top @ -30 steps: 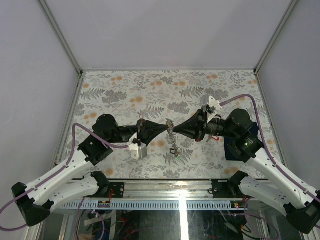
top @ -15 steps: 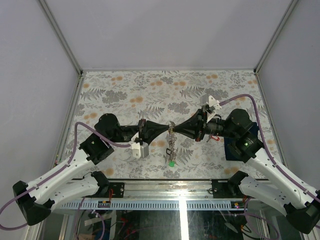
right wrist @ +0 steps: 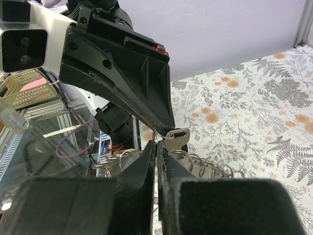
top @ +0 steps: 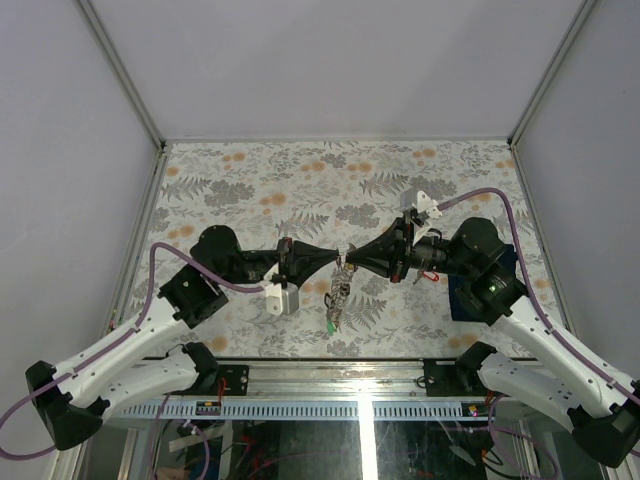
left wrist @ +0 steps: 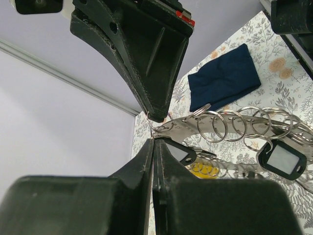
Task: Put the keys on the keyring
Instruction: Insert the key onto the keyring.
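Observation:
The keyring [top: 338,293], a grey metal band lined with small split rings, hangs above the table between my two grippers, with a green tag [top: 329,325] at its low end. In the left wrist view the keyring [left wrist: 230,126] carries black-tagged keys [left wrist: 282,159]. My left gripper [top: 335,259] [left wrist: 153,141] is shut on the keyring's top edge. My right gripper [top: 351,261] [right wrist: 157,143] is shut tip to tip against it, pinching a thin wire loop that holds a silver key [right wrist: 177,137]. The keyring [right wrist: 198,164] trails below it.
A dark blue cloth [left wrist: 225,78] lies on the floral table, under my right arm in the top view [top: 462,302]. A yellow item [left wrist: 205,170] hangs on the keyring. The table's metal front rail [top: 340,372] runs along the near edge.
The hanging keyring has swung so its low end points down-left, and the green tag still shows. Both grippers stay pinched together and have shifted slightly nearer.

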`<state>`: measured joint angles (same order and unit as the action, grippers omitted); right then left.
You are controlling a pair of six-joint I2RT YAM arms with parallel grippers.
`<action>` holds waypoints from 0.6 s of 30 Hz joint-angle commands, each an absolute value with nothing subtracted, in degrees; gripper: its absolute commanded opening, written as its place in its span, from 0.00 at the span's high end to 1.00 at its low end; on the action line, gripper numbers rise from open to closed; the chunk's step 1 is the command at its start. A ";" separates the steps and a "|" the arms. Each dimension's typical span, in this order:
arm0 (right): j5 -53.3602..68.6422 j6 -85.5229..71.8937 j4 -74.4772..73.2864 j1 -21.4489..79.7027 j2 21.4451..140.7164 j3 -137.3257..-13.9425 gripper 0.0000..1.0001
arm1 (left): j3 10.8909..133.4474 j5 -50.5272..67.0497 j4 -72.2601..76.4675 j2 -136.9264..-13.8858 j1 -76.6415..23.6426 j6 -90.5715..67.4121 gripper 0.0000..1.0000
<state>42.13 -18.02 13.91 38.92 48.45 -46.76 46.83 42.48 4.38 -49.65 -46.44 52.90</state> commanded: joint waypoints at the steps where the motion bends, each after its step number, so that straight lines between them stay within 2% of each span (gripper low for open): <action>1: 38.47 -17.56 18.10 39.20 47.56 -50.19 1.00 | 48.93 43.56 3.51 -50.14 -46.30 54.01 1.00; 18: 34.71 -17.61 18.50 39.24 46.07 -49.51 1.00 | 50.32 44.44 -0.22 -51.40 -46.27 55.01 1.00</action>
